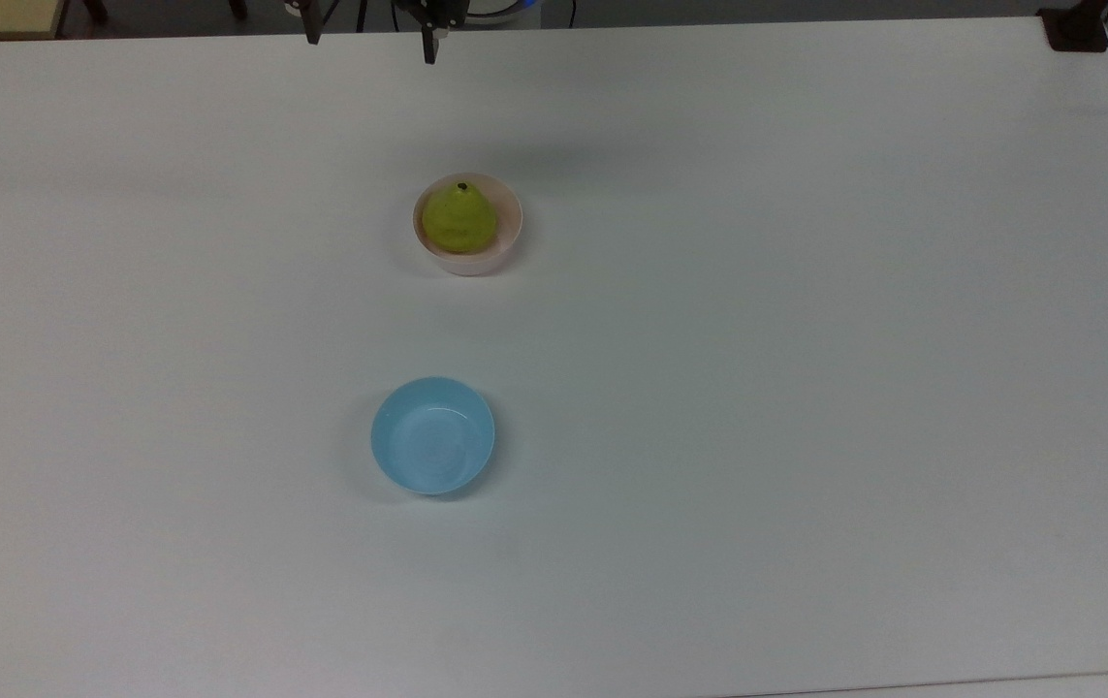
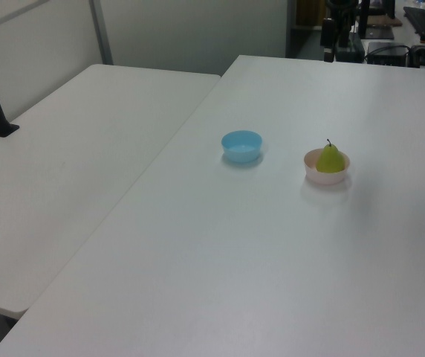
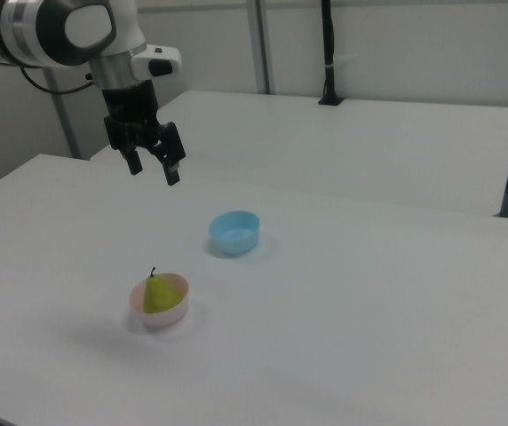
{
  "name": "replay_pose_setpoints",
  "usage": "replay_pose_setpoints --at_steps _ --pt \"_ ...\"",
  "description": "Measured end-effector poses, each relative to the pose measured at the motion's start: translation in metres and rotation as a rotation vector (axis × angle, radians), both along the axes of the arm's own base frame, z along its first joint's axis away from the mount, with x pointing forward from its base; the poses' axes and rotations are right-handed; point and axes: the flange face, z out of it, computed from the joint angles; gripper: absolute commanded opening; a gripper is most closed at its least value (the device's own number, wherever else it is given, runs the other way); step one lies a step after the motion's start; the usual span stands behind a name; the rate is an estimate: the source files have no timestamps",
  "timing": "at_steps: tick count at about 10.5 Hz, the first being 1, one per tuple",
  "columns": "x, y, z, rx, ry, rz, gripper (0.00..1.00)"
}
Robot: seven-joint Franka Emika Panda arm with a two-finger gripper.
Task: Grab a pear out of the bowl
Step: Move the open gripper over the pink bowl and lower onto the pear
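In the right view, the black two-finger end effector (image 3: 154,169) hangs at upper left, high above the white desk (image 3: 369,293), fingers spread apart and holding nothing. Below it, near-left in the right view, the small yellow-green pear w/ a dark stem (image 3: 157,295) stands upright inside the small round pale pink bowl (image 3: 160,312), narrow end up.

Risks, as I judge them: the pear fills most of the bowl, so fingers coming down wide could strike the rim & tip or shove the light bowl across the desk. The fruit tapers upward; a pinch too high may slide off, dropping it back or knocking it out. Lifting w/ the pear wedged could drag the bowl along.

To the right & farther back in the right view sits a light blue round bowl (image 3: 234,232), well apart from the pink one, not in the way. Farther right, a second white desk (image 3: 369,133) w/ a black pole (image 3: 328,53) at its far edge. Nothing blocks a straight descent.
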Motion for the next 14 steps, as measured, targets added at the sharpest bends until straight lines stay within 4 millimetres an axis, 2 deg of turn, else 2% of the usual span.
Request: replay_pose_setpoints --at_steps 5,14 --pt "-0.001 -0.011 0.0 0.0 -0.001 -0.02 1.0" --pt "0.0 -0.01 0.0 0.0 0.002 0.003 1.0"
